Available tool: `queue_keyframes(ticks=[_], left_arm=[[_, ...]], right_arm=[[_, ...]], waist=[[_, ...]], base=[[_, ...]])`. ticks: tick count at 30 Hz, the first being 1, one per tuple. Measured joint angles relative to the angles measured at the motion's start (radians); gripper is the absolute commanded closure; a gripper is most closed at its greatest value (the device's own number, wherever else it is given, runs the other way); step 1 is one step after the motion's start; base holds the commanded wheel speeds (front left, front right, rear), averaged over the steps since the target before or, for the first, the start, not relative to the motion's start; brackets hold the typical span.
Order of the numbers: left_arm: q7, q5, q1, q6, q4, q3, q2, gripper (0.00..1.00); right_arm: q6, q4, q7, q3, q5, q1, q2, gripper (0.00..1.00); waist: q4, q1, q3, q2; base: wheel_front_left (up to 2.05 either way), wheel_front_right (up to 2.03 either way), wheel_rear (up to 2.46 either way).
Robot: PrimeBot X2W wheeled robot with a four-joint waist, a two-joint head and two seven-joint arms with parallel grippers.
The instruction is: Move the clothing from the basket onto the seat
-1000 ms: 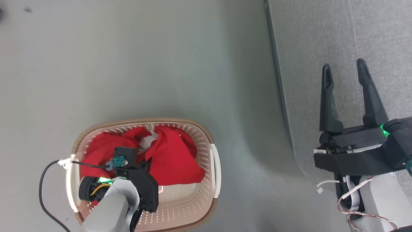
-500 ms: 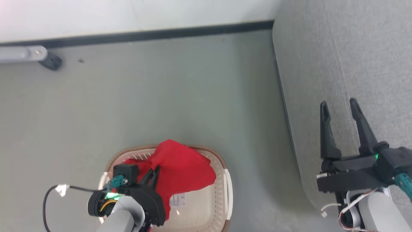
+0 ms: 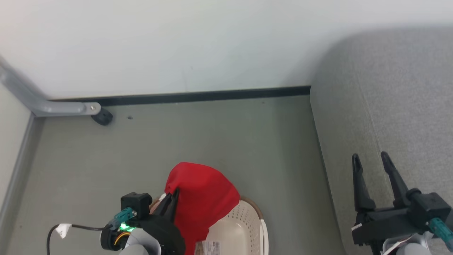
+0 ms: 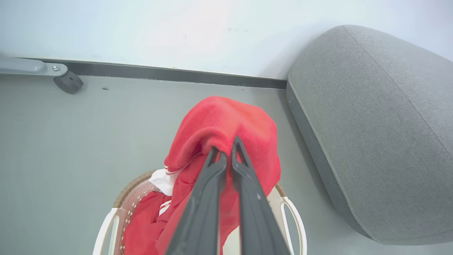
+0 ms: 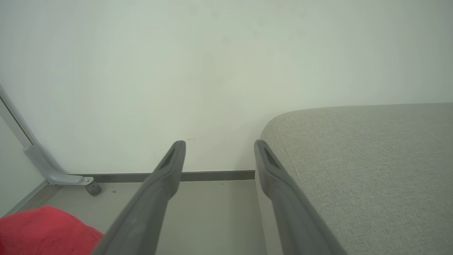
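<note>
While right claw (image 3: 369,156) gapes over seat (image 3: 389,106), left claw (image 4: 225,148) pinches red clothing (image 4: 219,117) above basket (image 3: 244,226).

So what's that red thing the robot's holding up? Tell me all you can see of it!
It is a bright red garment, soft and fuzzy-looking, like fleece. The left end effector is shut on a fold near its top, so it hangs bunched in a rounded hump above the basket. Its lower part trails down toward the basket, where more red cloth lies. A white bit peeks out at its lower left. It hangs apart from the grey seat.
</note>
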Motion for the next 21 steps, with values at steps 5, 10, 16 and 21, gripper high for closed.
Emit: queue_keyframes(ticks=[5, 10, 16, 21], left_arm=[[0.000, 0.016, 0.051, 0.020, -0.101, 0.022, 0.031, 1.00], [0.000, 0.033, 0.113, 0.057, -0.210, 0.052, 0.059, 1.00], [0.000, 0.074, 0.194, 0.090, -0.367, 0.071, 0.089, 1.00], [-0.001, 0.095, 0.202, 0.108, -0.533, 0.078, 0.099, 1.00]], right_arm=[[0.009, 0.024, 0.000, 0.002, 0.009, 0.048, 0.000, 0.00], [0.018, 0.048, 0.000, 0.012, 0.017, 0.099, 0.001, 0.00], [0.023, 0.035, 0.001, 0.017, 0.025, 0.180, 0.001, 0.00], [0.026, 0.015, 0.002, 0.016, 0.029, 0.218, -0.002, 0.00]], waist=[[0.018, 0.0001, -0.076, 0.0000], [0.031, 0.0001, -0.154, 0.0000], [0.040, 0.0000, -0.238, 0.0000], [0.050, 0.0000, -0.285, 0.0000]], base=[[0.00, 0.00, 0.00], [0.00, 0.00, 0.00], [0.00, 0.00, 0.00], [0.00, 0.00, 0.00]])
